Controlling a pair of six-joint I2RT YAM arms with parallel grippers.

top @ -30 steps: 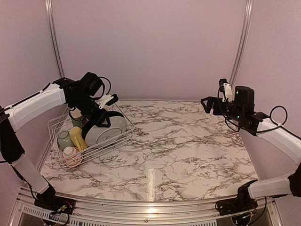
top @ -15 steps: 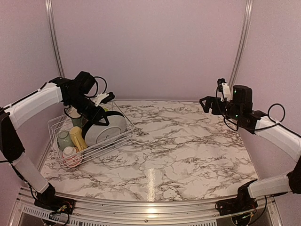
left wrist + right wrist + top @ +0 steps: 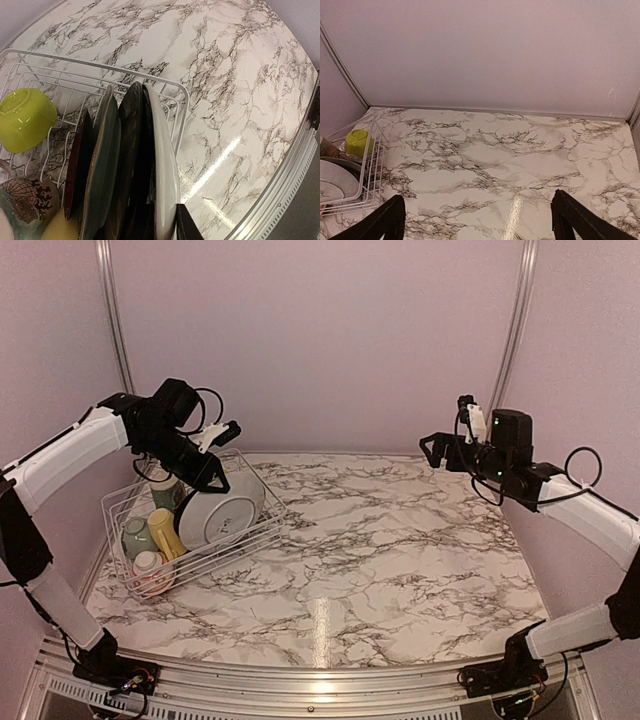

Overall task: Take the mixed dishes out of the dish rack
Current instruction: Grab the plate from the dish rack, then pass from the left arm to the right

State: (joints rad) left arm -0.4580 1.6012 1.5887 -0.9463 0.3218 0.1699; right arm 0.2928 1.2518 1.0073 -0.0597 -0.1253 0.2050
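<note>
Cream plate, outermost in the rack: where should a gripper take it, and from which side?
Probably pinch the top rim of the cream plate from above. It stands on edge in the dish rack, thin rim upward, outer face free, darker plates against the other.

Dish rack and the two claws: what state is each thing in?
dish rack, on the table, holding dishes.
plates, standing on edge in rack.
lime-green bowl, bottom up in rack.
yellow mug, leaning among the dishes.
left gripper, at the plates' top edge; grip unclear.
right gripper, open, empty.
</note>
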